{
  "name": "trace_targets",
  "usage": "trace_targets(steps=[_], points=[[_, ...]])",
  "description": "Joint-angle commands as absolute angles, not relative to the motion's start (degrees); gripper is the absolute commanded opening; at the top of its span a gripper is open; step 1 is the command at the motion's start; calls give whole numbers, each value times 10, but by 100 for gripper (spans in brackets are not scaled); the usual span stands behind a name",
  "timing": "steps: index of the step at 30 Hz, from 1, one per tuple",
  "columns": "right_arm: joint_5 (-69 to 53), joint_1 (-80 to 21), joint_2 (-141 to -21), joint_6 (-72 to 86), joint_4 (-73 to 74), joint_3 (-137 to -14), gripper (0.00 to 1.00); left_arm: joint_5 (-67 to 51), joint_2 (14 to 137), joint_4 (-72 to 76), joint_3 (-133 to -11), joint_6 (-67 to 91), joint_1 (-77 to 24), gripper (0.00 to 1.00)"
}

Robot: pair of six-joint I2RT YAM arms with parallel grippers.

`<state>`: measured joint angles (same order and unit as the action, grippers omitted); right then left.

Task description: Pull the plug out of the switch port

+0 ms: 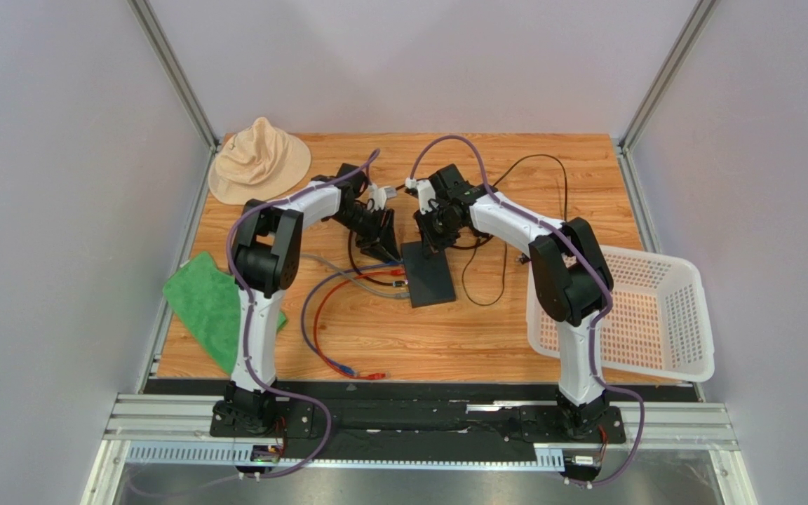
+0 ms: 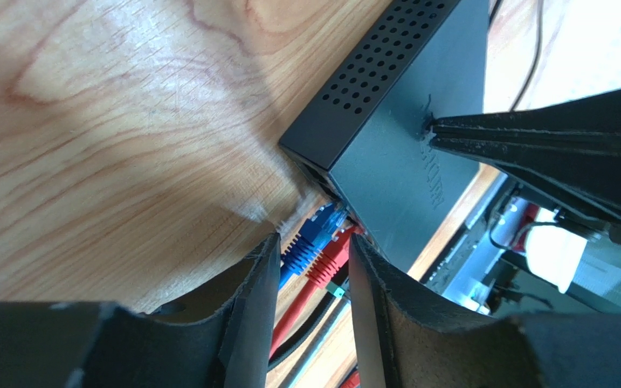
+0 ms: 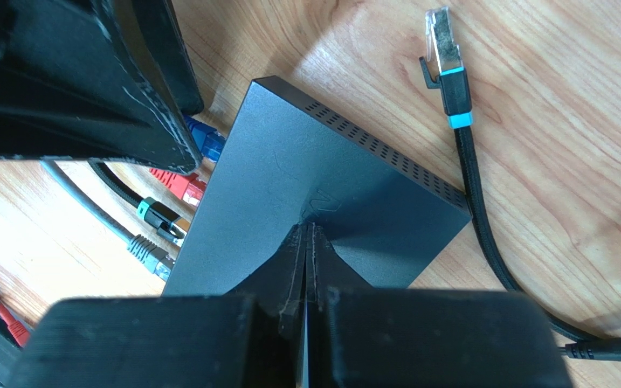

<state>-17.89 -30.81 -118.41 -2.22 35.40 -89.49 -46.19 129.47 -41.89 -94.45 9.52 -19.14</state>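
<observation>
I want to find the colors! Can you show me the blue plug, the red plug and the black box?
blue plug [image 2: 312, 236], left wrist view, on its body.
red plug [image 2: 334, 252], left wrist view, on its body.
switch [image 3: 306, 174], right wrist view, on its flat top.

Switch [image 2: 403, 153] sockets hidden beneath its edge; plug-to-port contact behind left hand [image 2: 314, 267] unclear.

One flat matte-black switch box [image 1: 427, 274], one beige fabric hat [image 1: 259, 160], one green cloth [image 1: 211, 300], one white perforated plastic basket [image 1: 682, 305], two robot arms.

Tan hat [image 1: 259, 161] far-left, green cloth [image 1: 206, 300] — white basket [image 1: 651, 314] right
</observation>
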Motion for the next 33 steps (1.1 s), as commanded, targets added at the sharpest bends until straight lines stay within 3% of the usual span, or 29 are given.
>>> trace_targets(steps=[1,15,19,24,30,31,33], points=[[-152,-314,-1201,-19,363,-872,0,-411,1305,-427,-963,75,-216,47],[-150,-316,-1192,-18,357,-856,0,-397,1324,-446,-993,75,-236,35],[-151,-317,-1188,-17,356,-853,0,-411,1337,-457,-1016,76,-240,44],[-153,-317,-1187,-16,357,-850,0,-495,1358,-451,-1027,71,-234,45],[-157,-319,-1187,-16,356,-841,0,-514,1367,-450,-1033,72,-232,34],[-158,-318,-1187,-16,355,-840,0,-515,1367,-449,-1034,72,-231,26],[-157,-318,-1188,-17,354,-838,0,-515,1367,-449,-1033,70,-231,20]])
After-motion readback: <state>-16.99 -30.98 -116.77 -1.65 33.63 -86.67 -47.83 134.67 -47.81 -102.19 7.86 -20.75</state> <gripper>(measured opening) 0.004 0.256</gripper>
